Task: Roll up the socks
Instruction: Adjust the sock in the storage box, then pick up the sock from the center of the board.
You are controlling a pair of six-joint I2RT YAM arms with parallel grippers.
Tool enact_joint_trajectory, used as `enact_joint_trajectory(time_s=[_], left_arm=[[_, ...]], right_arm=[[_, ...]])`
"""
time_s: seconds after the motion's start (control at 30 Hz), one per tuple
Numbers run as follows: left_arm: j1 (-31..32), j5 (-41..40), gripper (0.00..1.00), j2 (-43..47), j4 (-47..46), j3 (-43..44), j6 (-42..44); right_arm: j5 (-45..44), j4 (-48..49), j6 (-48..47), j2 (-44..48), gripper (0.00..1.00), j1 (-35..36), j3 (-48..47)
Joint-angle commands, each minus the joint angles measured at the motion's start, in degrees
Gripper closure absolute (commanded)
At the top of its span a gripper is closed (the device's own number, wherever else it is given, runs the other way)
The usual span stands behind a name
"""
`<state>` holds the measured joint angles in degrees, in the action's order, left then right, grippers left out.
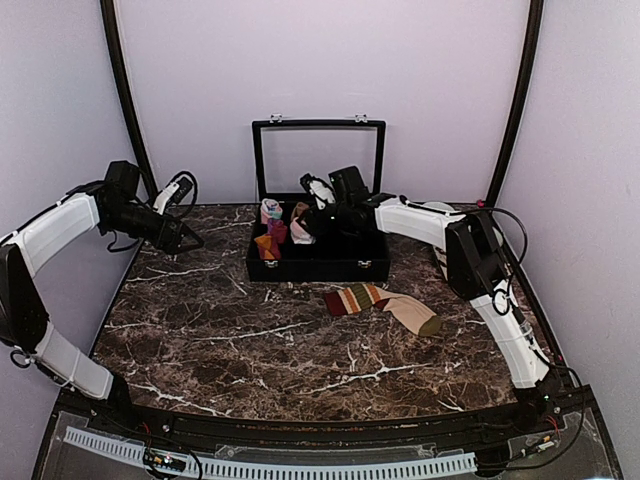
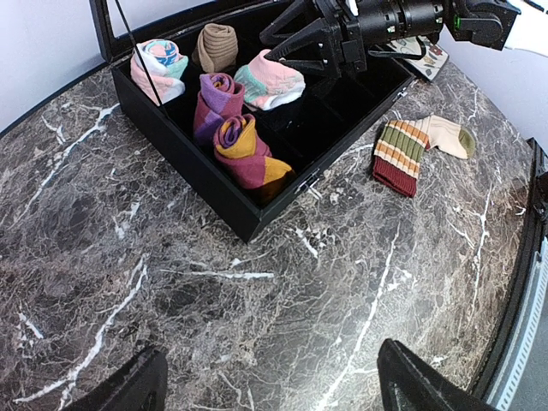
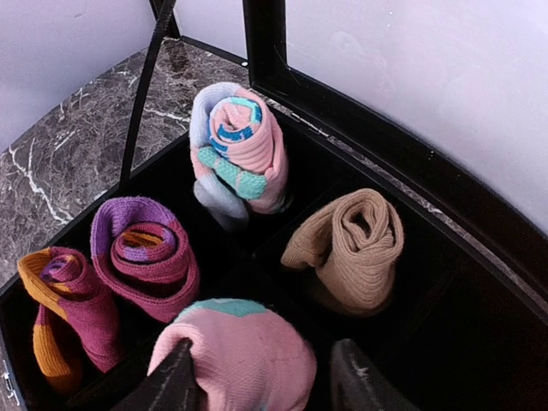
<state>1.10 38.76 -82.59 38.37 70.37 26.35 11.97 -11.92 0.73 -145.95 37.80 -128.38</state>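
Two arms reach from the near edge of the dark marble counter (image 1: 250, 350). On bare stone toward the right lies the striped sock (image 1: 380, 303), flat and unrolled: red-brown and cream bands, a tan foot, an olive toe pointing right. It sits just in front of the black case (image 1: 318, 268), close to it but not touching.

Off to the left, the left tool (image 1: 190, 238) hangs above the counter with its fingers spread wide, grasping nothing.

Inside the case, an orange-and-magenta bundle (image 2: 248, 158) stands in the nearest corner compartment, with a purple-magenta roll (image 2: 218, 98) behind it. Beside that roll sits the pink sock (image 2: 270, 81), rolled up, mint showing at its edge. The right tool (image 3: 264, 347) is directly over it with its fingers parted, straddling the roll: one finger lies against the fabric, while a dark gap shows at the other, so the grip looks released.

Farther back stand a tan roll (image 3: 351, 248) and a pink, blue and mint roll (image 3: 235, 145). The case's glass lid (image 1: 318, 160) stands upright behind them.
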Motion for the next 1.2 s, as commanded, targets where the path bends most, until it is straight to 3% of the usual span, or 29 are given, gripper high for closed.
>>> enact_joint_trajectory(time_s=[0.0,0.2,0.23,0.27,0.3,0.53,0.63,0.7,0.8,0.9,0.93,1.13,1.17], left_arm=[[-0.64,0.06,0.13,3.57,2.68,0.47,0.94],[-0.85,-0.71,0.12,4.76,4.26,0.64,1.24],[-0.91,-1.08,0.12,5.03,4.33,0.60,1.25],[-0.97,-1.47,0.12,5.33,4.43,0.48,1.37],[-1.02,-1.88,0.13,5.68,4.45,0.38,1.48],[-1.55,-2.72,0.11,8.05,6.32,-0.23,2.63],[-2.31,-4.14,0.06,10.59,5.54,-1.24,2.16],[-2.87,-5.27,0.01,12.34,5.37,-1.69,1.99],[-3.87,-5.90,0.01,15.72,6.03,-2.46,2.30],[-4.73,-5.81,0.01,18.96,5.95,-4.20,1.88],[-4.85,-6.30,0.01,19.83,5.79,-5.09,1.77],[-4.91,-11.77,0.02,19.58,6.03,-7.54,-0.19],[-4.90,-11.78,0.02,18.81,6.94,-7.34,-0.10]], right_arm=[[-2.74,-0.11,0.77,3.89,0.42,0.34,-1.11],[-6.08,-3.12,-0.76,5.93,0.34,0.26,-2.53],[-6.80,-3.34,-0.86,6.64,0.26,0.26,-1.87],[-7.66,-3.19,-0.97,7.60,0.04,0.30,-0.93],[-8.78,-2.51,-0.85,8.90,0.01,0.26,0.65],[-15.96,2.71,-1.02,22.55,0.00,1.22,14.78],[-17.44,7.61,-2.67,32.21,0.00,4.42,26.60],[-21.66,18.93,5.24,41.68,0.00,6.36,40.59],[-22.67,23.72,24.16,51.98,0.00,4.40,54.23],[-8.23,38.97,29.53,59.52,0.00,2.76,71.41],[-7.00,40.09,30.45,60.47,0.00,3.40,74.09],[-26.38,19.30,23.85,55.79,0.01,16.55,71.77],[-28.92,16.59,24.36,53.47,0.07,17.86,70.60]])
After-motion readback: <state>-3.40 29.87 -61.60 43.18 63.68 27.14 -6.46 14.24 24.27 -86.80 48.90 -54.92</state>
